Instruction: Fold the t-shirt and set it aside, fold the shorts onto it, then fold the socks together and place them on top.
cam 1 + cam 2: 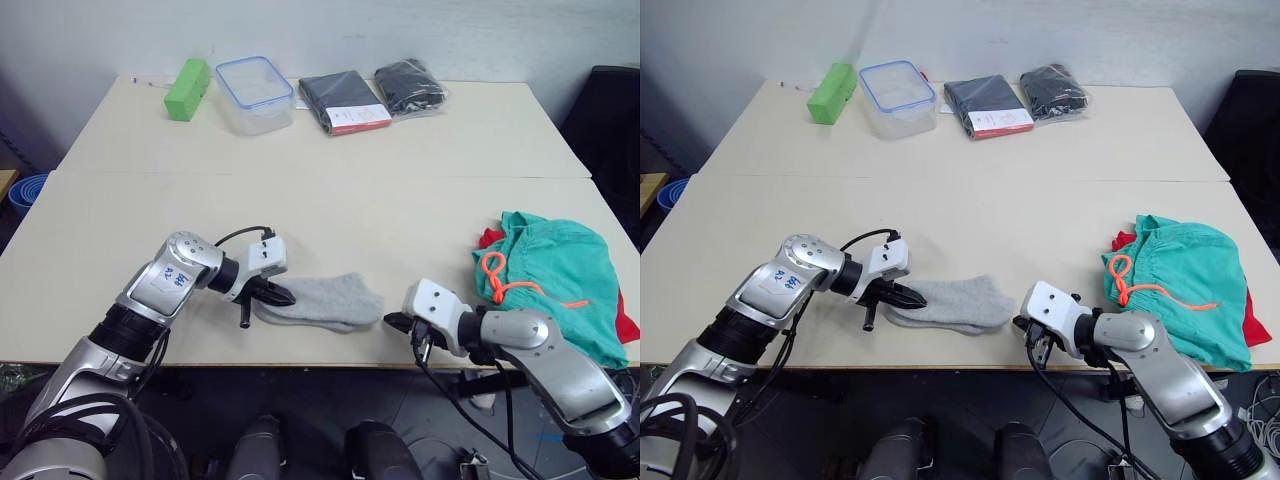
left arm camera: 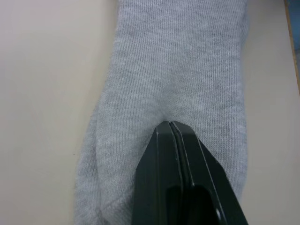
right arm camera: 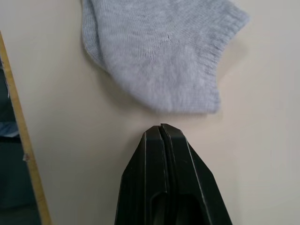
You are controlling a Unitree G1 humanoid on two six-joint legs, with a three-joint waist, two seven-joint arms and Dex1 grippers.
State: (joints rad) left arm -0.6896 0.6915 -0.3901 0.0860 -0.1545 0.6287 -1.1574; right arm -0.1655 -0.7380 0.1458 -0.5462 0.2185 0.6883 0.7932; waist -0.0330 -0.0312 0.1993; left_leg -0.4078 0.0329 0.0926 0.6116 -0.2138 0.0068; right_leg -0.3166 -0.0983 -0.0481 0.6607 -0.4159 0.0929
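Left gripper (image 1: 282, 294) pressed on the socks' (image 1: 322, 301) left end, fingers (image 2: 173, 154) closed together, nothing pinched. Socks lay flat near the table's (image 1: 330, 190) front edge. Right gripper (image 1: 394, 322) just right of the socks, apart, fingers shut empty. Farther right: shorts (image 1: 552, 270) heaped on the t-shirt (image 1: 489, 238).

Open tabletop (image 1: 330, 205) ahead of both grippers. Socks (image 1: 322, 302) between left gripper (image 1: 284, 295) and right gripper (image 1: 392, 322), blocking the straight path across. Shorts (image 1: 555, 275) piled on the t-shirt (image 1: 488, 238) just outboard of the right gripper. Green block (image 1: 187, 88), clear container (image 1: 254, 94), black packaged clothes (image 1: 344, 102) far ahead, well apart. Table edge (image 3: 18, 117) close beside the right gripper.
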